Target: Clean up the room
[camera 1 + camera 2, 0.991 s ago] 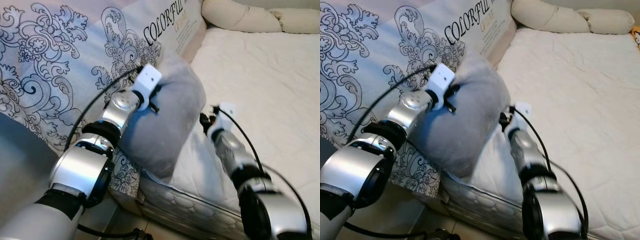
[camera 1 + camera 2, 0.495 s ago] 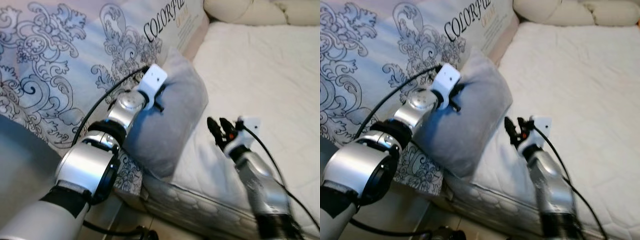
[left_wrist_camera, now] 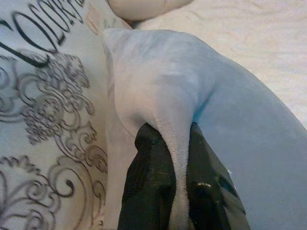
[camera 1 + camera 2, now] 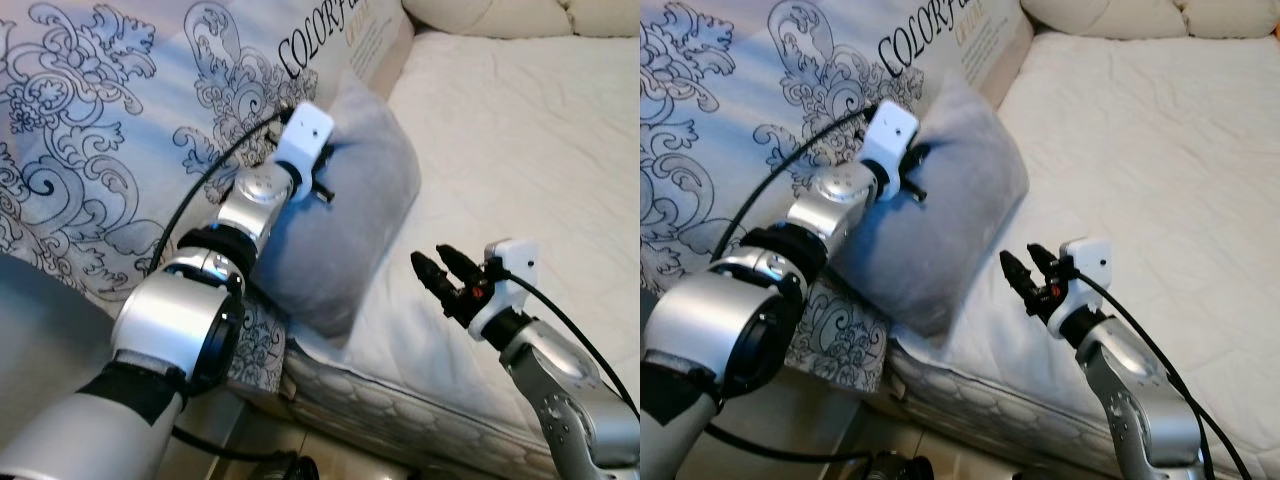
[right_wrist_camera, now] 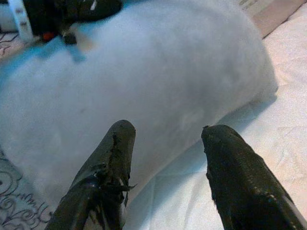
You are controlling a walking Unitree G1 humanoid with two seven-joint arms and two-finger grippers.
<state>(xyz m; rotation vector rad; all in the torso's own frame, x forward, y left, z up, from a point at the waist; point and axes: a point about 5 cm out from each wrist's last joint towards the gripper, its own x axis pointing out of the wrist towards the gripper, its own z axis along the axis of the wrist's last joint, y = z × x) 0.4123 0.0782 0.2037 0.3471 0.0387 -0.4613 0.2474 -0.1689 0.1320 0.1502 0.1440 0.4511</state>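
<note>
Spreading across the right is the bed (image 4: 520,130) with its cream quilted cover; a patterned headboard panel (image 4: 120,120) printed with scrollwork stands along its left edge. The grey pillow (image 4: 350,230) leans against that panel at the mattress edge. The left gripper (image 3: 178,165) has its jaws clenched on a fold of the pillow. The right gripper (image 5: 165,163) hovers just beside the pillow, jaws released.

Soft matt grey cloth pillow (image 4: 350,220)
</note>
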